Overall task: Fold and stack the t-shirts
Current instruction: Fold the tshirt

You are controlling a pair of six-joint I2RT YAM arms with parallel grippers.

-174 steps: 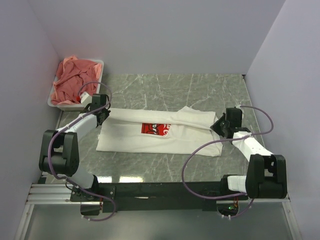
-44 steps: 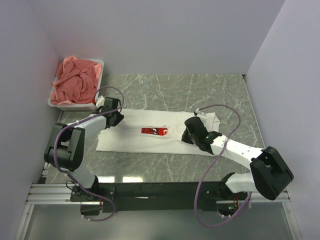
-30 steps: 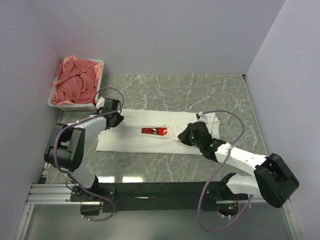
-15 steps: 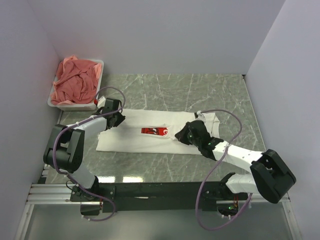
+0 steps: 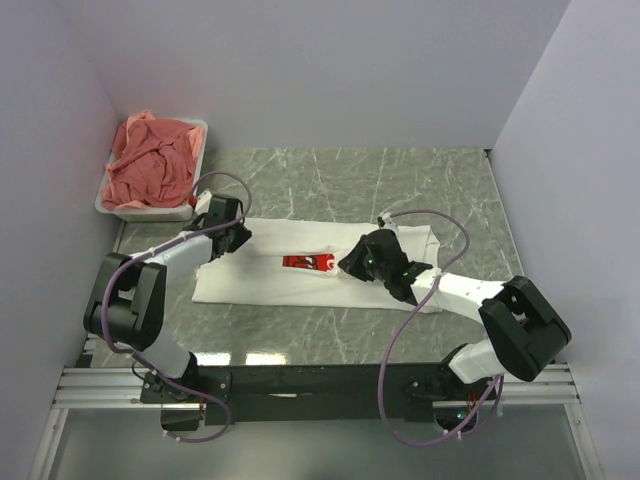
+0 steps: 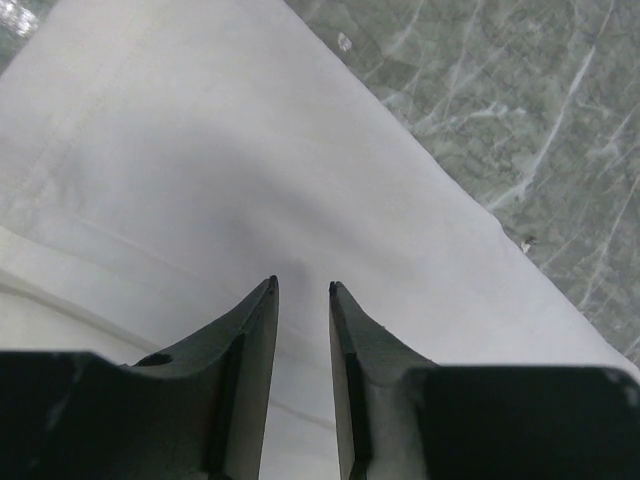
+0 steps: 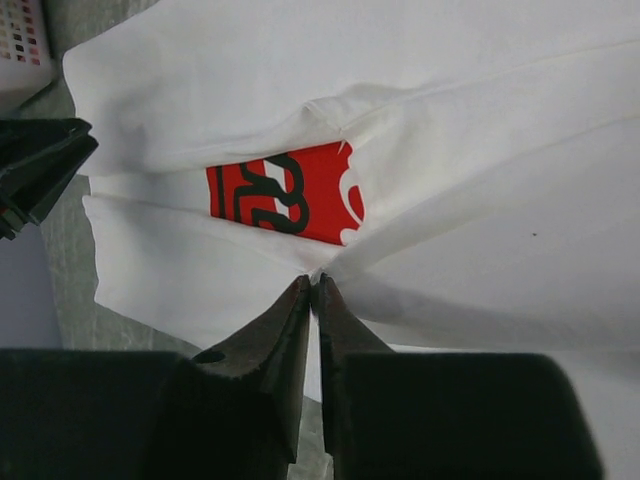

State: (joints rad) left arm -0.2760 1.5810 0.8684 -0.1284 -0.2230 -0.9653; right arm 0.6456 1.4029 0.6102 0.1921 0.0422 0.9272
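The white t-shirt (image 5: 260,285) lies spread across the marble table, and its red chest print (image 5: 308,262) shows between folded-in cloth. My right gripper (image 5: 350,266) is just right of the print. In the right wrist view that gripper (image 7: 312,280) is shut on a pinched fold of the white shirt (image 7: 300,60), right below the red print (image 7: 285,195). My left gripper (image 5: 240,238) is over the shirt's far left corner. It (image 6: 302,285) stands open by a narrow gap above flat white cloth (image 6: 250,150), with nothing between the fingers. The salmon-pink t-shirts (image 5: 150,165) are piled in the tub.
A white plastic tub (image 5: 140,212) stands at the back left corner, close to the left arm. Bare marble table (image 5: 400,180) lies behind the shirt. Walls close in the left, back and right sides. The right arm's cable (image 5: 430,225) loops over the shirt's right end.
My right gripper has moved left along the shirt towards the red print, dragging the pinched fold with it. The left gripper has moved to the right and its jaws have parted slightly.
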